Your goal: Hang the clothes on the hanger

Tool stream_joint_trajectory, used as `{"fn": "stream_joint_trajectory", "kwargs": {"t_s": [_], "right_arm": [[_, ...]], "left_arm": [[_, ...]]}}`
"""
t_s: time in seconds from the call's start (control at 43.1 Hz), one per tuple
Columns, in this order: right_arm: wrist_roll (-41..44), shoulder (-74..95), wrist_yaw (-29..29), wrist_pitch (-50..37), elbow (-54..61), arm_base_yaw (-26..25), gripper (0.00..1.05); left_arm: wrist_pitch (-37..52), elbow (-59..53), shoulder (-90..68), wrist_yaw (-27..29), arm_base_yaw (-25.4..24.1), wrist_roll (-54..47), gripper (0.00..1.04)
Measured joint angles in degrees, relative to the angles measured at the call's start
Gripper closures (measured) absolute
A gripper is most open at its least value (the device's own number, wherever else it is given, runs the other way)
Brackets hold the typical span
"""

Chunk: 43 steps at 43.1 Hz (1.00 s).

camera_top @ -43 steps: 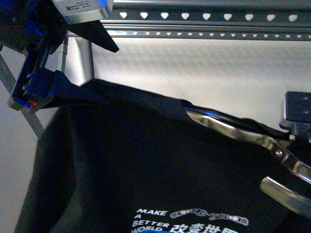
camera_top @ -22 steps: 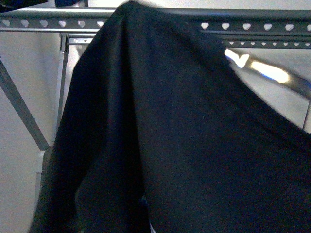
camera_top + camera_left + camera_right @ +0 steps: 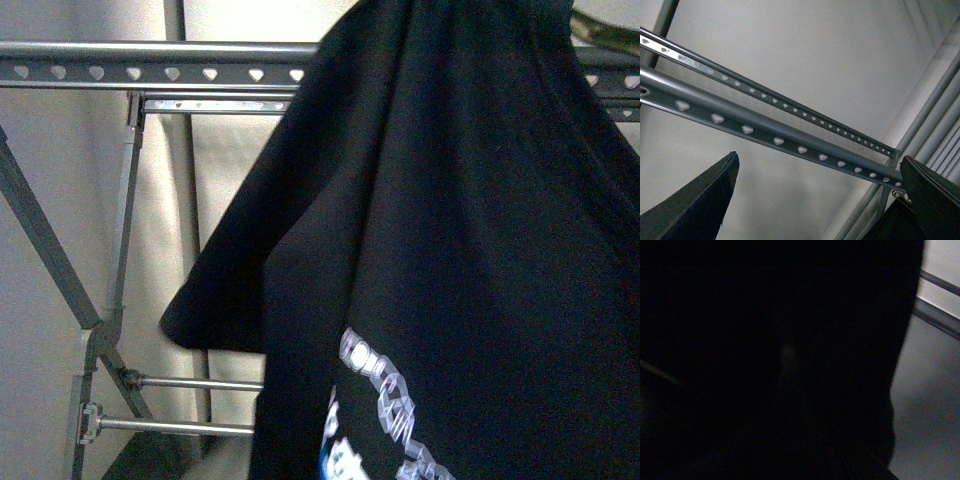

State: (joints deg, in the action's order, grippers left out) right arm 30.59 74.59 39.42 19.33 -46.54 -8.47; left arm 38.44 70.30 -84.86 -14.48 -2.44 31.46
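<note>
The black T-shirt [image 3: 470, 230] hangs at the right of the front view, lifted in front of and above the grey rack's top rail [image 3: 150, 62], which has heart-shaped holes. Its white print [image 3: 385, 410] shows low down, tilted. My right gripper is shut on the shirt near the top right. Only a shiny sliver of the gold hanger shows there. The right wrist view is dark. In the left wrist view my left gripper [image 3: 815, 200] is open and empty, its black fingers [image 3: 695, 200] wide apart below the pierced rails [image 3: 775, 141]. It is out of the front view.
The rack's slanted brace [image 3: 45, 250], upright leg [image 3: 122, 230] and low cross tubes [image 3: 190, 383] stand at the left, with a pale wall behind. More grey tubes [image 3: 935, 115] run past the left gripper.
The shirt has gone up and to the right, above the top rail. Its left side has dropped free and the print now shows. My left gripper has let go and left the front view.
</note>
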Motion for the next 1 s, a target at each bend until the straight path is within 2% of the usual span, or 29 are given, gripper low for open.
{"fn": "stream_joint_trajectory", "kwargs": {"t_s": [0.139, 0.279, 0.441, 0.766, 0.998], "right_arm": [[-11.5, 1.3, -2.8, -0.7, -1.5, 4.7, 1.01], [-17.8, 4.8, -5.4, -1.5, -6.0, 7.1, 1.01], [-26.9, 10.1, -6.4, -3.7, -12.4, 10.1, 1.01], [-32.9, 13.4, -5.8, -12.4, -7.9, 13.9, 1.01], [-36.0, 21.6, -4.3, -16.7, -5.6, 13.6, 1.01]], "left_arm": [[1.3, -1.7, -0.1, -1.8, 1.9, -1.0, 0.07], [0.7, -2.1, -0.1, -5.2, 3.1, -1.6, 0.07], [0.5, -2.5, -0.5, -5.6, 3.7, -1.9, 0.07], [0.5, -2.5, -0.6, -5.6, 3.7, -2.0, 0.07], [0.5, -2.5, -0.6, -5.6, 3.7, -2.0, 0.07]]}}
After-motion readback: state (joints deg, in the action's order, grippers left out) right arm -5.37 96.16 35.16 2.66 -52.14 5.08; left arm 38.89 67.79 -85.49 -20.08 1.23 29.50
